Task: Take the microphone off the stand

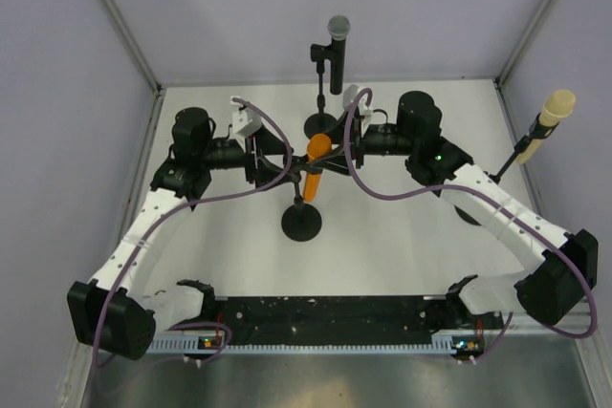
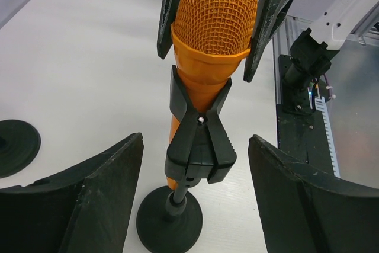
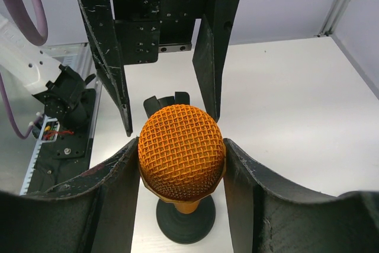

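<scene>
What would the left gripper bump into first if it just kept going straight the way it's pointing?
Most likely the black clip holding the orange microphone: it sits dead centre between the open fingers of the left gripper, with nothing in front. Depth is hard to judge.

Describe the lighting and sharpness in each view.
Top view: soft, even light, no glare on the table. Left wrist view: mic mesh sharp, no glare. Right wrist view: mesh crisp, near fingers dark, slightly soft.
</scene>
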